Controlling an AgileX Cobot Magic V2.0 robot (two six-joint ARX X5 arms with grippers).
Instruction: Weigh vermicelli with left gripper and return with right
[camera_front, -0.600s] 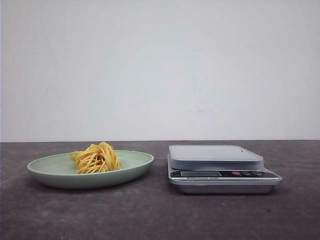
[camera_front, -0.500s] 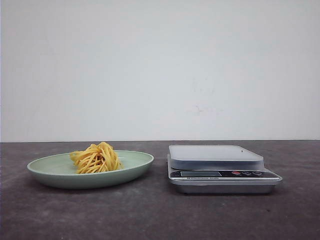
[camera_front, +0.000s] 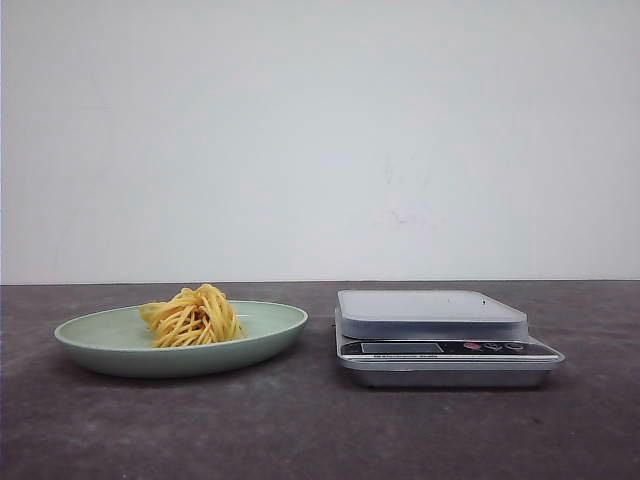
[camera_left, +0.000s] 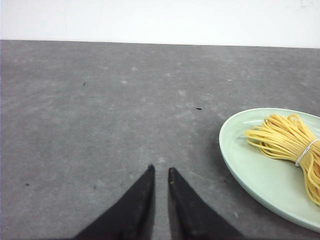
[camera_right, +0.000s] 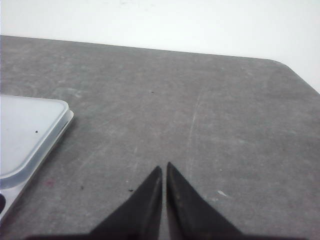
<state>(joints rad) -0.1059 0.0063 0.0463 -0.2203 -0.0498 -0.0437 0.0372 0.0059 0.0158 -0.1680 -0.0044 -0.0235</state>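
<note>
My left jaws (camera_left: 160, 172) and right jaws (camera_right: 164, 170) hung nearly pressed together, empty, because the noodles (camera_front: 192, 317) lay untouched on the plate (camera_front: 270, 335) beside the bare scale (camera_front: 432, 312).

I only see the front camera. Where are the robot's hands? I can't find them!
Observer: The left hand hangs over bare table beside the green plate, empty.
Operator: Is it open?
Observer: No, its fingers are nearly touching.
Operator: And the other hand?
Observer: The right hand is beside the scale, also closed and empty.
Operator: Are the noodles loose?
Observer: A thin white band ties the vermicelli bundle.
</note>
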